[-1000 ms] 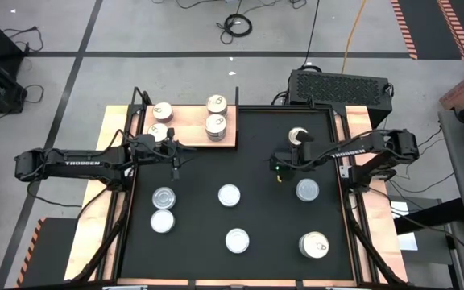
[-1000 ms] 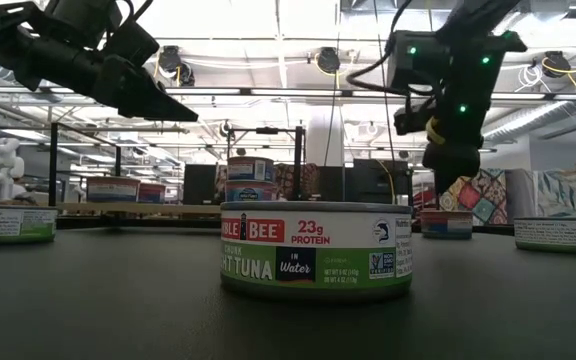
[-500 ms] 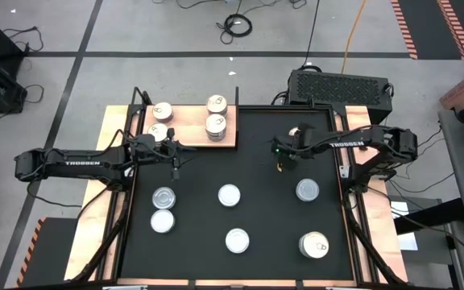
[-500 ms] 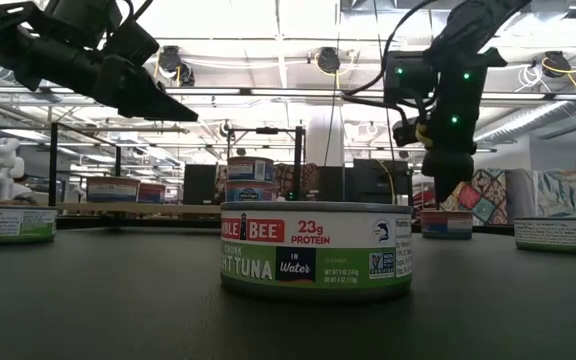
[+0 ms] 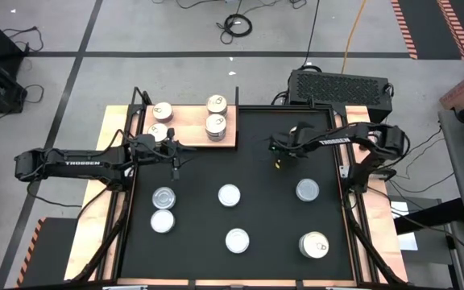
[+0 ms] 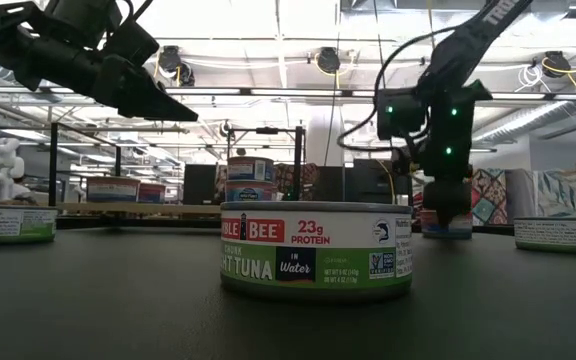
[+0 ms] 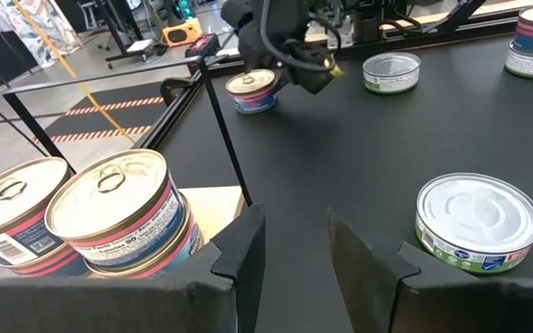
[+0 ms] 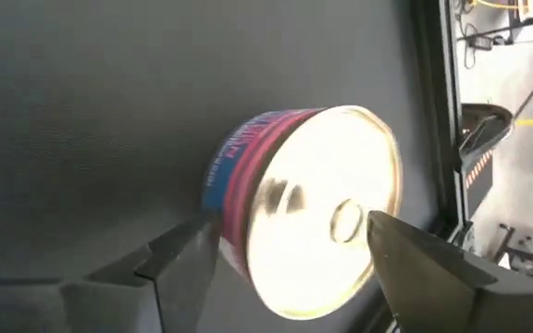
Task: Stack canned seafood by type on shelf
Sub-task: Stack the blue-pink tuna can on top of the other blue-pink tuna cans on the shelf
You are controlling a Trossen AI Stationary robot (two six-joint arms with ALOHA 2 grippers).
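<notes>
Right tool (image 8: 290, 245) spread wide astride a pink-banded, gold-lidded tin (image 8: 303, 208) at the surface's far edge, well apart from the shelf (image 5: 185, 129); off-centre closing likely to skid it away.

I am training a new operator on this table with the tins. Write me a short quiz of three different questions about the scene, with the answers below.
1. In the high view, how many round tin lids show on the flat light wooden board?
2. True or false: the left gripper is holding a tin.
3. The fingers of the right gripper stand on either side of which thing?
A. a round gold-lidded tin with a pink and blue label
B. a green-labelled tuna tin
C. nothing at all

Key: 1. four; 2. false, it is open and empty; 3. A
</notes>
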